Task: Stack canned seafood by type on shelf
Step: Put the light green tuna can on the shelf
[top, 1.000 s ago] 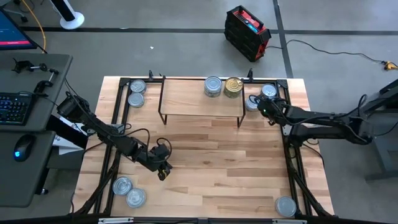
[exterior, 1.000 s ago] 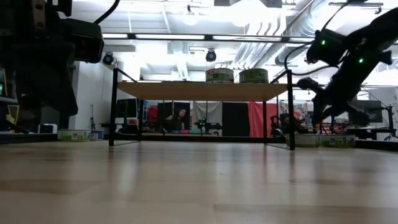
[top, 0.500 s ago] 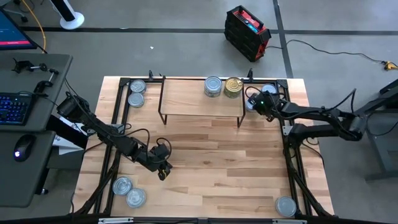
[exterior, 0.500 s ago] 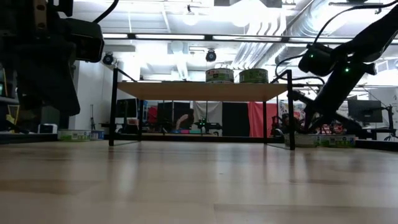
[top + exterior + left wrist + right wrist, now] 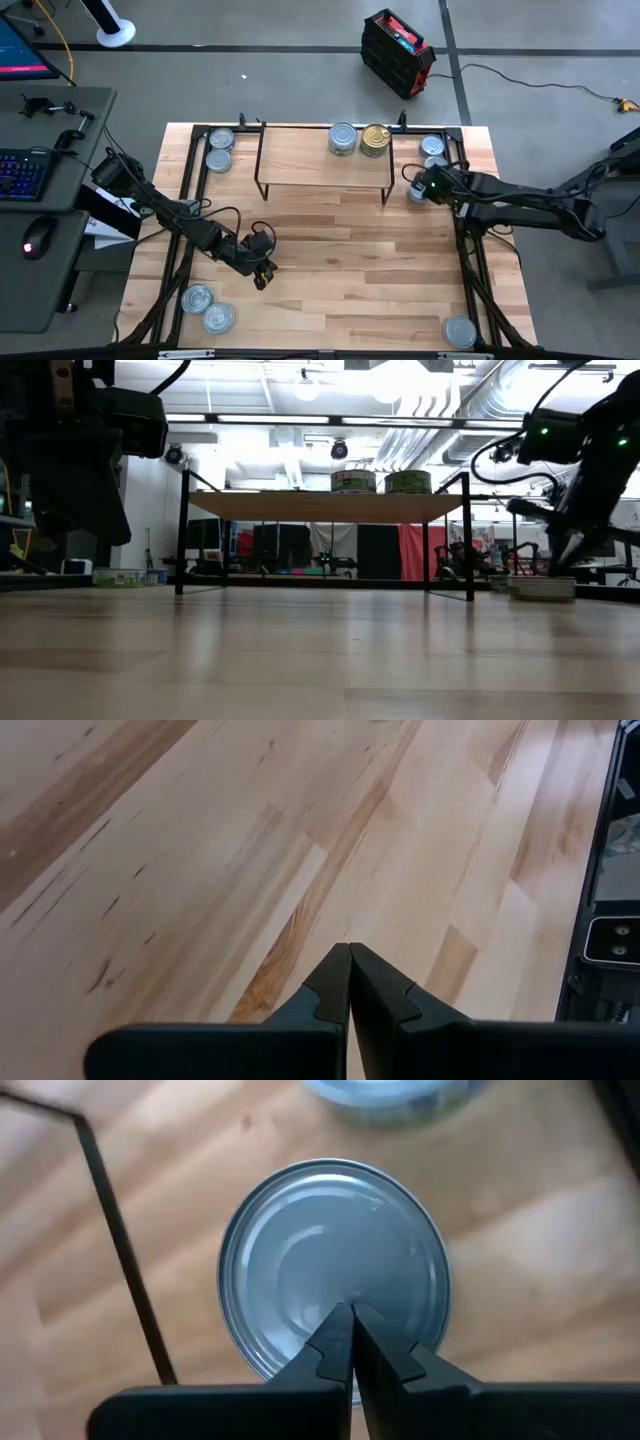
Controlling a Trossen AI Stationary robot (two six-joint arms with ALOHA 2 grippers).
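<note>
— Over at the table's right edge, how is the right arm posed?
— It reaches in low from the right, stretched nearly flat, with the right gripper [image 5: 420, 186] just off the shelf's [image 5: 300, 160] right front leg. Its fingers [image 5: 340, 1342] are pressed together, pinching nothing.
— And the tin?
— A silver-lidded tin [image 5: 335, 1265] lies directly under the fingertips, upright on the tabletop [image 5: 350, 260], beside the shelf's black leg. Whether the tips touch the lid I cannot tell. Two more tins [image 5: 432, 147] sit just beyond it, toward the back corner.
— What's on the shelf?
— A silver tin [image 5: 342, 138] and the gold tin [image 5: 375, 139], side by side near its right end.
— The left arm?
— It waits over bare wood at front left, the left gripper [image 5: 349, 960] closed and empty. Two tins [image 5: 207, 309] lie near the front-left corner, two [image 5: 220, 149] at back left, one [image 5: 459, 331] at front right.
</note>
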